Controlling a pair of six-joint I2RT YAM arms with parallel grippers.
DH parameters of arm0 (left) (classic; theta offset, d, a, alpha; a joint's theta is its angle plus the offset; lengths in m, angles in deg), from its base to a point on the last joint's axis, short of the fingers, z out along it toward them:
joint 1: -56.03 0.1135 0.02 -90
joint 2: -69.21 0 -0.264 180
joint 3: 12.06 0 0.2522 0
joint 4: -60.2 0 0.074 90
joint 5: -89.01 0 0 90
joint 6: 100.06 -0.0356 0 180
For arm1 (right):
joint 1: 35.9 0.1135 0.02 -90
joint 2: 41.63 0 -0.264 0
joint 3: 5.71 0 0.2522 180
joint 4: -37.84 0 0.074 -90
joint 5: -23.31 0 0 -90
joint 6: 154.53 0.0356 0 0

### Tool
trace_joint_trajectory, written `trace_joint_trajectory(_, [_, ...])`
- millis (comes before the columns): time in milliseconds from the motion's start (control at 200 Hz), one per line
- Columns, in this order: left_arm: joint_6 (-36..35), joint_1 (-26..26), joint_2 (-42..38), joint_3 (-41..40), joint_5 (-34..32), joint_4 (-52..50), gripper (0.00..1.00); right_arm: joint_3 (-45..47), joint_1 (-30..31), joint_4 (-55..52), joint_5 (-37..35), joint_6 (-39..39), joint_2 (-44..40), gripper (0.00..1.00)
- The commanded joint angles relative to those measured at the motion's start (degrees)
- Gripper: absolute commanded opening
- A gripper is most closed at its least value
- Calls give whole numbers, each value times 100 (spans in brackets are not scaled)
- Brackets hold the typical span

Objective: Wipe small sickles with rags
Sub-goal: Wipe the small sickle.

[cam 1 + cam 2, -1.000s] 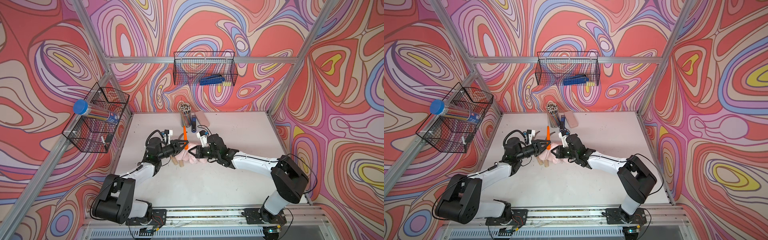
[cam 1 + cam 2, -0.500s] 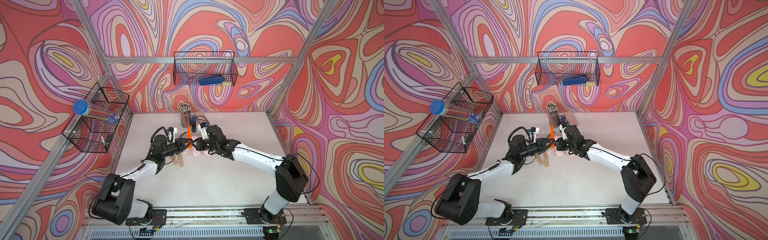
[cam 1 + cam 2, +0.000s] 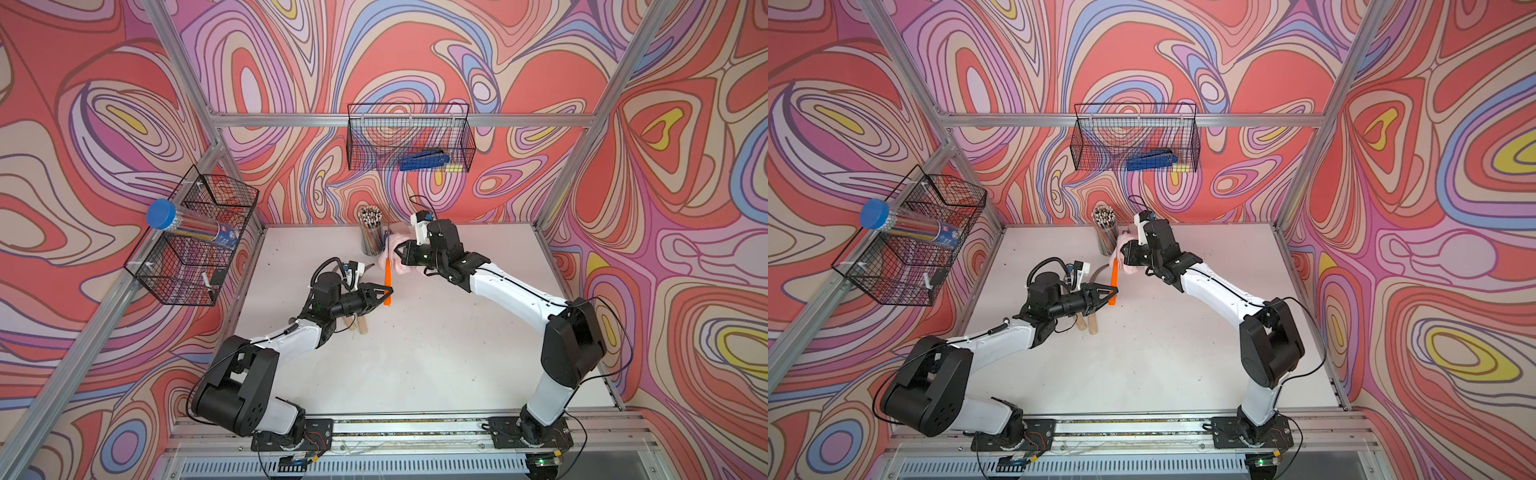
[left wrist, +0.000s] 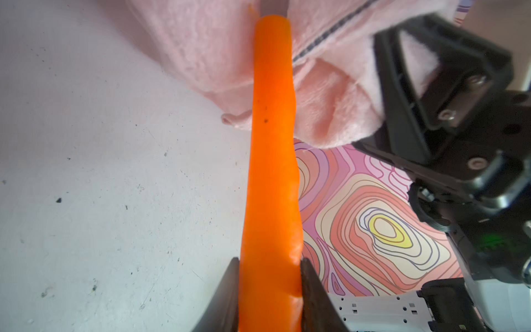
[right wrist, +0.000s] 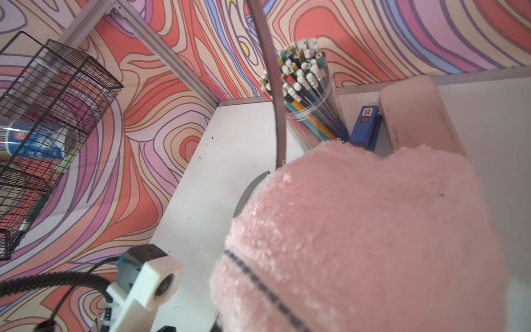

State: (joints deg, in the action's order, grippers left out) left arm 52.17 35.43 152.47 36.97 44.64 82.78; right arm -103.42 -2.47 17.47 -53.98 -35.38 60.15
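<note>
Lying on the white table (image 3: 415, 353) at the left, two wooden-handled sickles (image 3: 362, 326) rest side by side, partly hidden under the left arm. Just right of them, the left gripper (image 3: 384, 293) is pinched narrowly on the near end of the orange-handled sickle (image 3: 387, 274). The left wrist view shows both fingers (image 4: 227, 293) pressed against the handle, which is held off the table and points toward the far wall. Its far end disappears into the pink rag (image 3: 405, 269). In the right wrist view the grey blade (image 5: 274, 100) rises out of the rag in front of the pencil cup (image 5: 310, 95). Farthest right, the right gripper (image 3: 402, 255) is clamped tight on the bunched rag, near that cup.
</note>
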Motion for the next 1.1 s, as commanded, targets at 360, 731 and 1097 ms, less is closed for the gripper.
trace_joint_trajectory(360, [42, -2, 8, 104, 210, 339, 0, 1492, 295, 1031, 1032, 604, -456, 0])
trace_joint_trajectory(731, [188, -3, 225, 71, 253, 635, 0, 1760, 621, 1012, 779, 918, -606, 0])
trace_joint_trajectory(1097, [309, 3, 166, 45, 304, 761, 0, 544, -152, 538, 651, 872, 159, 0])
